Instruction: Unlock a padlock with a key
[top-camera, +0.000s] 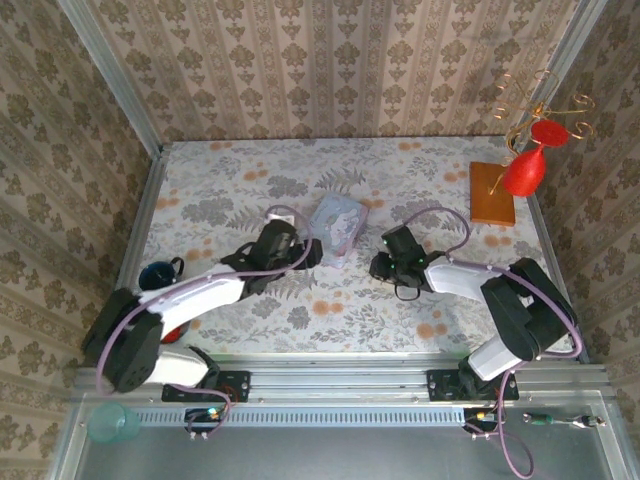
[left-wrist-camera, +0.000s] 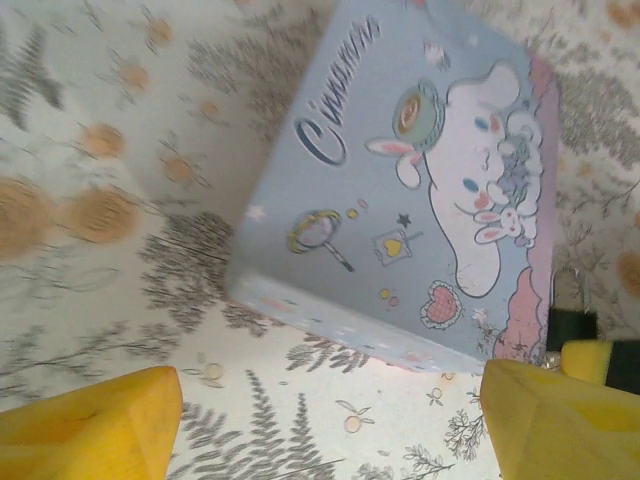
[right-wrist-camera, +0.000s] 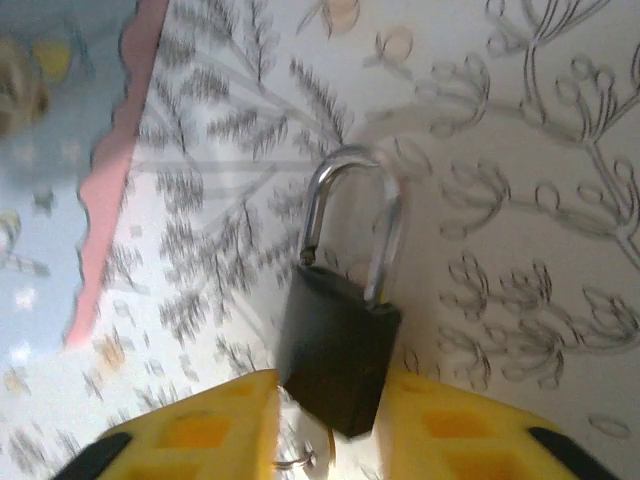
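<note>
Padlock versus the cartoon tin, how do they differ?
The padlock is tiny and black with a silvery shackle; the tin is far larger, pastel blue and pink with cartoon art. The padlock is a small block; the tin is a flat rectangle lying face up. They are close together.

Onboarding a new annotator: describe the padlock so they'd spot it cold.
On the floral table, find the pale blue cartoon tin near the middle. The padlock lies just to its right, between the yellow fingers of the right gripper. It is a tiny black block with a silvery U-shaped shackle, far smaller and darker than the pastel tin.
</note>
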